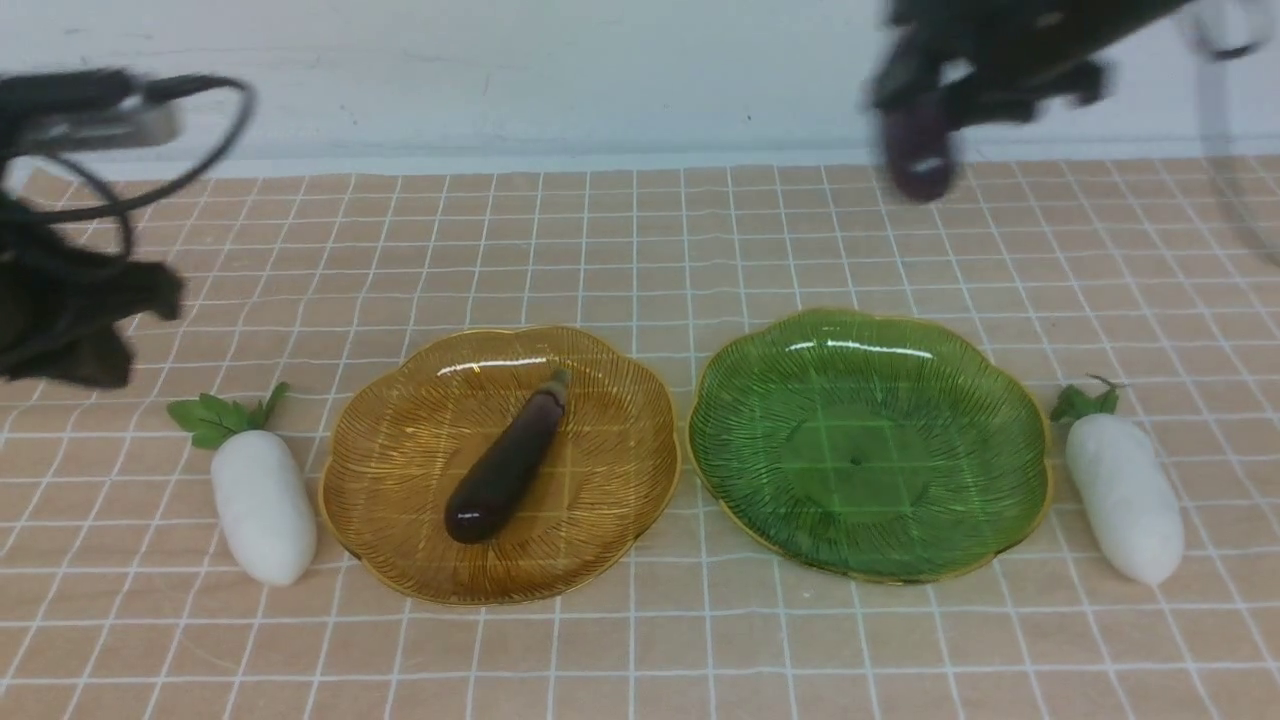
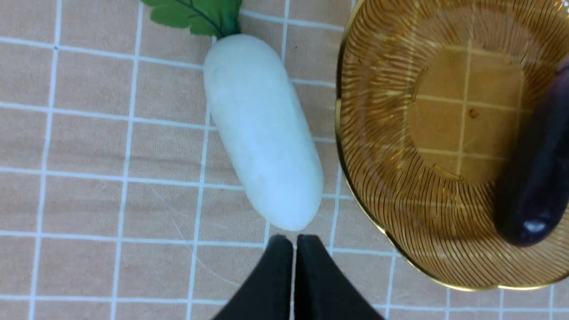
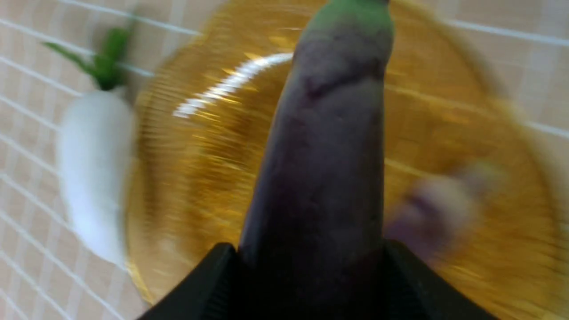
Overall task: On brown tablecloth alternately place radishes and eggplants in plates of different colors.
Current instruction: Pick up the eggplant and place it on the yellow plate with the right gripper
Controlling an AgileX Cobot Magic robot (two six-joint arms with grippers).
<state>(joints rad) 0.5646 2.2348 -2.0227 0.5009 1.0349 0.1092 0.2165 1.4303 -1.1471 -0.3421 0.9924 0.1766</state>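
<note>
- My left gripper [image 2: 294,243] is clenched on nothing, near the blunt end of the left radish [image 2: 262,129].
- That radish lies on the tablecloth [image 1: 640,250], just left of the yellow plate [image 1: 400,470].
- My right gripper [image 3: 306,249] grasps the raised eggplant [image 3: 329,146], up at the far right.
- The resting eggplant [image 1: 505,455] lies in the yellow plate.
- The green plate [image 1: 930,400] sits just right of the yellow one.
- The right radish [image 1: 1125,495] lies on the cloth, just right of the green plate.

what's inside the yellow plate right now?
One eggplant lies in the middle of the yellow plate, stem end toward the far side. The tablecloth grid shows through the clear bottom. The patch directly under the eggplant is covered.
</note>
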